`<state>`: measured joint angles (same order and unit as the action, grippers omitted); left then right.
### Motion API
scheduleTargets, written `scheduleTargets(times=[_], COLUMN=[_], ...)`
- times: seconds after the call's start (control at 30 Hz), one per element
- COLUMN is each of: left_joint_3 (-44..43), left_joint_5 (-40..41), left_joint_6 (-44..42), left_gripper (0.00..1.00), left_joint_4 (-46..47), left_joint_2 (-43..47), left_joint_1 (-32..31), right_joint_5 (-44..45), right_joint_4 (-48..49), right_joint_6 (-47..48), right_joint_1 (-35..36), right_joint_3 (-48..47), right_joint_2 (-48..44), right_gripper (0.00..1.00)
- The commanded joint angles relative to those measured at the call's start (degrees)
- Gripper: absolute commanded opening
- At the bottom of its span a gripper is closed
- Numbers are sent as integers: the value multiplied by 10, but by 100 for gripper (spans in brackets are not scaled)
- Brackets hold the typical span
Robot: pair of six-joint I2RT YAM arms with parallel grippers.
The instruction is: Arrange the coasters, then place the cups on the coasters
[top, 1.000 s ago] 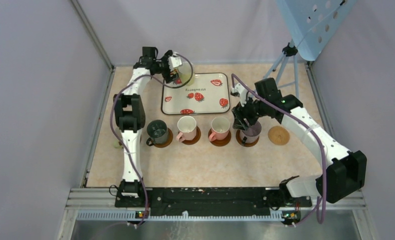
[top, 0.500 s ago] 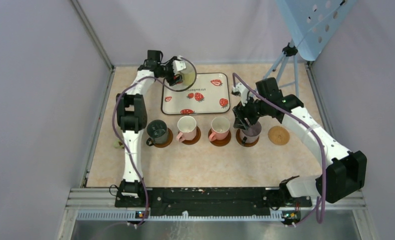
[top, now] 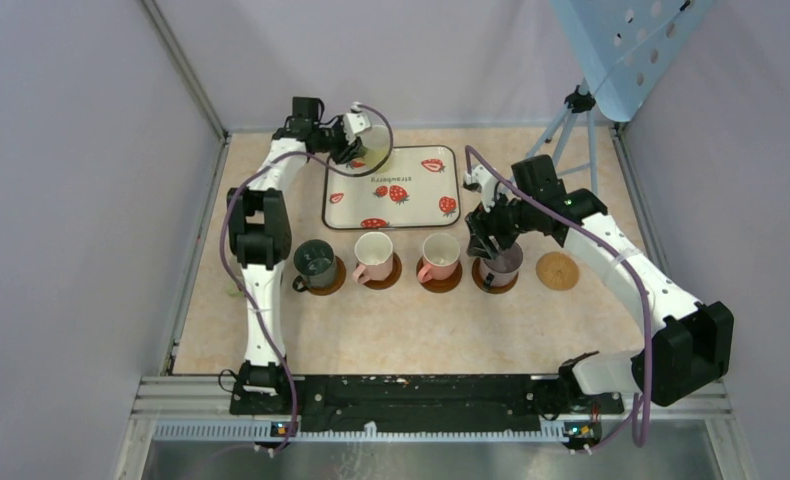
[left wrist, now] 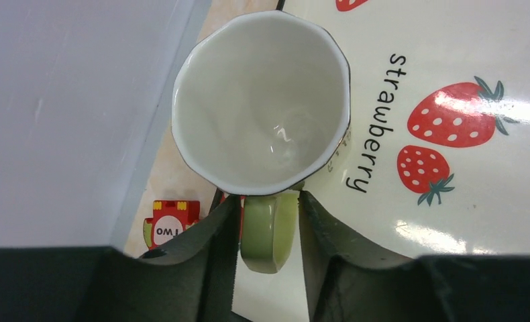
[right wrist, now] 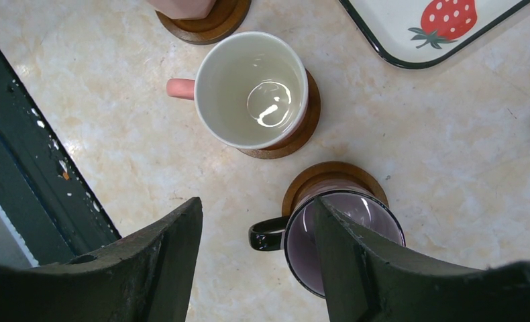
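L gripper [left wrist: 268, 201] jaws closed on handle of pale-green ceramic mug [left wrist: 262, 100], far-left corner of white strawberry-print tray [left wrist: 450, 201]. R gripper [right wrist: 257, 202] jaws open, empty, over purple ceramic mug [right wrist: 373, 231] on round brown wooden coaster [right wrist: 333, 173].

Four upright mugs sit on brown coasters [right wrist: 312, 111] in a row from 9 to 3 o'clock: dark grey-teal mug [top: 316, 262], pink mug [top: 373, 250], second pink mug [top: 439, 250], purple mug [top: 502, 262]. A bare tan coaster [top: 557, 270] lies at its 3 o'clock. A pale green mug [left wrist: 262, 100] is upright, well apart at the first pink's 12 o'clock
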<state>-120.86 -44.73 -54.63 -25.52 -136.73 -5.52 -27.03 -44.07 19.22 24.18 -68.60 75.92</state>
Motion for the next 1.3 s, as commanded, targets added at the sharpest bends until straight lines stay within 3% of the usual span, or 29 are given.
scheduleTargets(times=[0.0, 0.27, 0.63, 0.93, 1.27], left_joint_3=[12, 14, 88, 177, 217], left_joint_5=[7, -1, -46, -47, -47], left_joint_6=[41, 73, 107, 117, 123], left_gripper=[39, 23, 6, 4, 7], left_joint_4=[25, 20, 33, 54, 53], left_joint_2=[42, 46, 100, 146, 163], left_joint_1=[-13, -20, -66, -112, -139], right_joint_5=[-3, 0, 3, 15, 28], right_joint_4=[22, 22, 27, 34, 39], right_joint_6=[-9, -6, -8, -7, 3], right_joint_1=[-7, -11, -19, -33, -38], right_joint_3=[0, -3, -4, -28, -87], right_joint_2=[-5, -7, -13, -7, 29], right_gripper=[61, 61, 61, 63, 68])
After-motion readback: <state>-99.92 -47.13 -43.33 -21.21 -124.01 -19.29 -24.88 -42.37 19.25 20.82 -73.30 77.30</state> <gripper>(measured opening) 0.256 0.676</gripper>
